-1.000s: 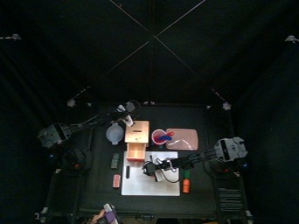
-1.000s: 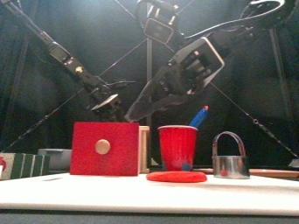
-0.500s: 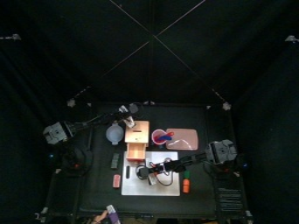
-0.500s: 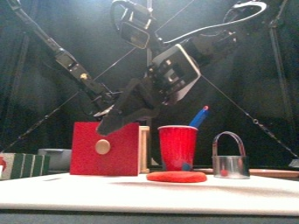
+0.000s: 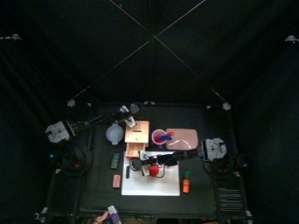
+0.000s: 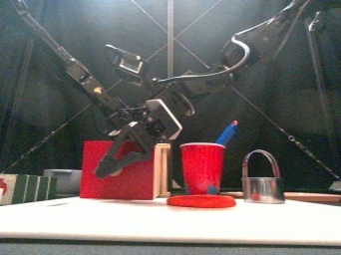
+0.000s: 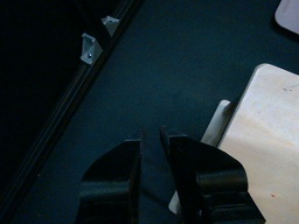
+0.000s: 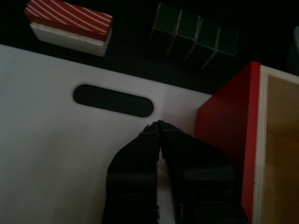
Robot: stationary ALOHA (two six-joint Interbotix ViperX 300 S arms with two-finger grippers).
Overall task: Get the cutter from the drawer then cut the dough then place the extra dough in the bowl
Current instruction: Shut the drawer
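The pale wooden box [image 5: 136, 140] stands at the table's middle, its red drawer front [image 6: 104, 149] facing forward. My right gripper [image 6: 115, 170] [image 8: 152, 130] has come down low in front of that red front [image 8: 228, 101], over the white board [image 8: 65, 144]. Its jaws are closed together where the drawer knob was, and they hide the knob. The metal cutter [image 6: 262, 179] stands on the board at the right. The flat red dough [image 6: 201, 200] lies in front of the red cup [image 6: 202, 166]. My left gripper [image 7: 153, 136] [image 5: 126, 113] hovers behind the box, slightly open and empty.
A blue-grey bowl [image 5: 114, 133] sits left of the box and a pink tray [image 5: 187, 133] right of it. Dark green sushi blocks [image 8: 193, 39] and a red-and-white striped toy [image 8: 70, 22] lie left of the board. A blue knife [image 6: 229, 130] sticks out of the cup.
My right gripper has dropped down and left to the drawer front, and its jaws have closed. The left gripper's jaws have narrowed a little.
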